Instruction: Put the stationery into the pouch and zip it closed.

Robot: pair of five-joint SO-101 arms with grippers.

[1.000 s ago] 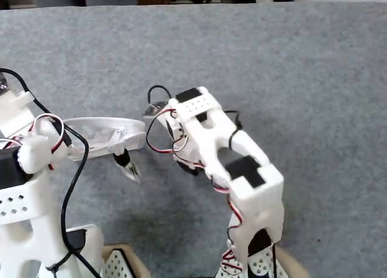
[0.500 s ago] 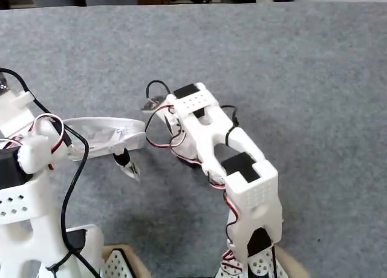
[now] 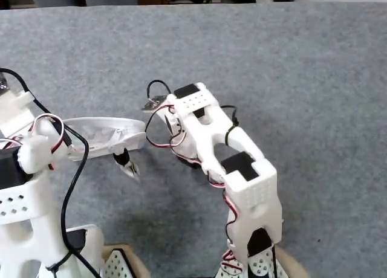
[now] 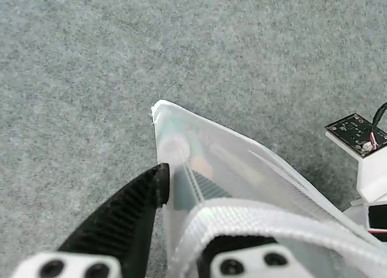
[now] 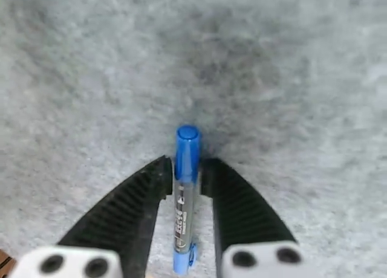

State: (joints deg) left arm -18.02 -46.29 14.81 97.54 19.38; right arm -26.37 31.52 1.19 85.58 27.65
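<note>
Pouch (image 4: 242, 169) is clamped in the left hand (image 4: 181, 214); right hand (image 5: 186, 170) is closing on a blue marker (image 5: 184, 199).

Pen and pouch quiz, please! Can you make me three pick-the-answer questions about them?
1. Where is the pen?
A) in a cup
B) between the fingers of the right gripper
C) on a shelf

2. What colour is the pen's cap?
A) blue
B) red
C) green

3. What is happening to the pouch?
A) it hangs from a hook
B) it lies folded by itself
C) the left gripper is holding it

Answers:
1 B: the right wrist view shows a black finger close on each side of the pen.
2 A: the cap's round end is bright blue.
3 C: the left wrist view shows a black finger pressed against the pouch's edge.
</note>
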